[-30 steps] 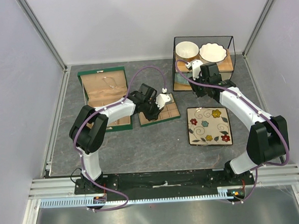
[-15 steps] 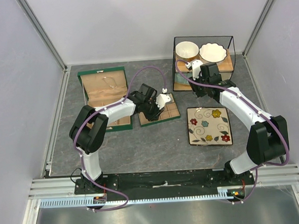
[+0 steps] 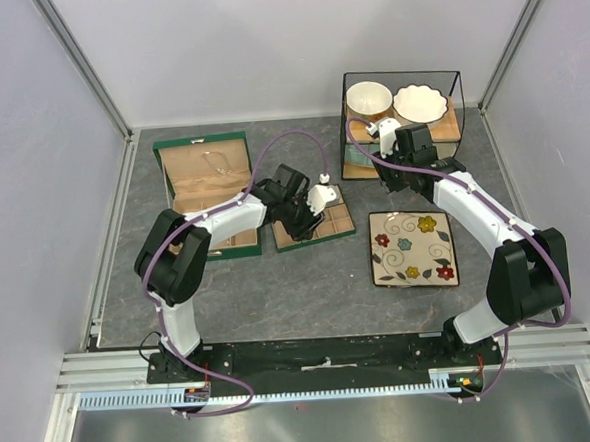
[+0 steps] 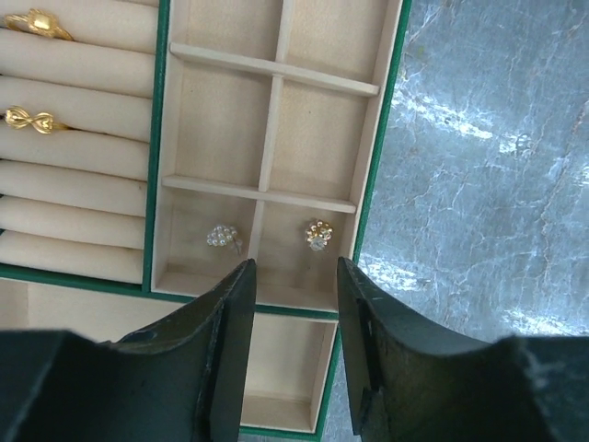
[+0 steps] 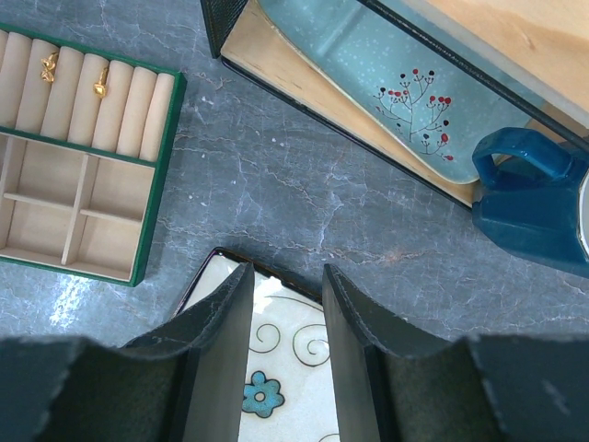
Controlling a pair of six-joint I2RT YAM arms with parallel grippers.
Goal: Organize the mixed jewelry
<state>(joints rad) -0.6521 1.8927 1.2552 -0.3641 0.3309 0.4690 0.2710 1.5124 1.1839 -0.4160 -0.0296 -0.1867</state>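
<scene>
Grey stone counter (image 3: 279, 292) holds, big to small: wire rack (image 3: 452, 123) w/ bowls at the far right, green jewelry box (image 3: 187, 182) lying open at the left, flowered plate (image 3: 412, 249) on the right, and a small tan tray (image 3: 337, 218) just beside the box. L claw (image 4: 294, 272) hangs over the tray's near row, jaws apart, nothing in them. R claw (image 5: 285, 276) is likewise spread and empty above the plate's far edge, well apart from the jewelry. Toward the tray's left end sit two tiny pieces, one per compartment w/ a divider between them: a pale clustered earring (image 4: 224, 238) and a gold clustered earring (image 4: 318, 234). Two gold rings (image 4: 26, 119) are tucked into the roll slots alongside. Likely step: L arm lifts away from the tray and goes back to the green box for the next piece. To do it well, centre on a single piece, not on a divider; come straight down so both fingertips clear the compartment walls; close slow and low, since such a small piece will probably skate away or slip. Keep R arm parked.
</scene>
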